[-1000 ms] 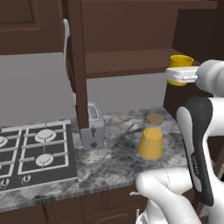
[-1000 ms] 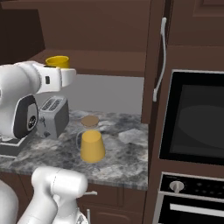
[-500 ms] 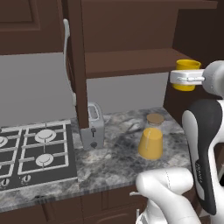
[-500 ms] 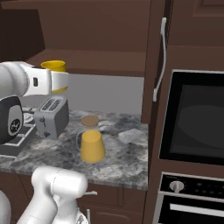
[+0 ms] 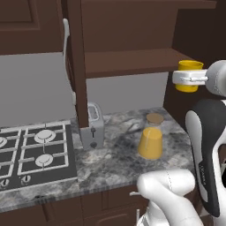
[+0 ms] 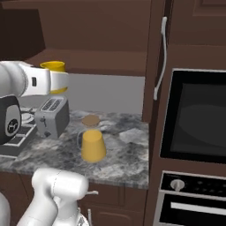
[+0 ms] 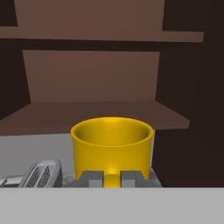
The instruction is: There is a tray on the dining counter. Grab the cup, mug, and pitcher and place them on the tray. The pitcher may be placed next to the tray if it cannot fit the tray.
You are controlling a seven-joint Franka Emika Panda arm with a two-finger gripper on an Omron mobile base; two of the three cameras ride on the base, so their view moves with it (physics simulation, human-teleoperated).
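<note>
From the left, the gripper (image 5: pixel 190 78) holds the yellow mug (image 5: pixel 190 75) up high by the shelf (image 5: pixel 132 61), ready to carry. The pitcher (image 5: pixel 151 137) waits on the counter (image 5: pixel 110 159).

From the right, the mug (image 6: pixel 54 67) is above the toaster (image 6: pixel 52 116).

In the hand view, the fingers (image 7: pixel 92 178) pinch the mug's handle.

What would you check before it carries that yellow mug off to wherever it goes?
1. Jaws shut on the mug: ok, gripper pinches its near side.
2. Mug lifted off the shelf: ok, it hangs in the air.
3. Mug upright: ok.
4. Pitcher standing on the stove counter, out of the way: ok.
5. Toaster below, apart from the mug: ok.
6. Tray ready: cannot tell.
</note>
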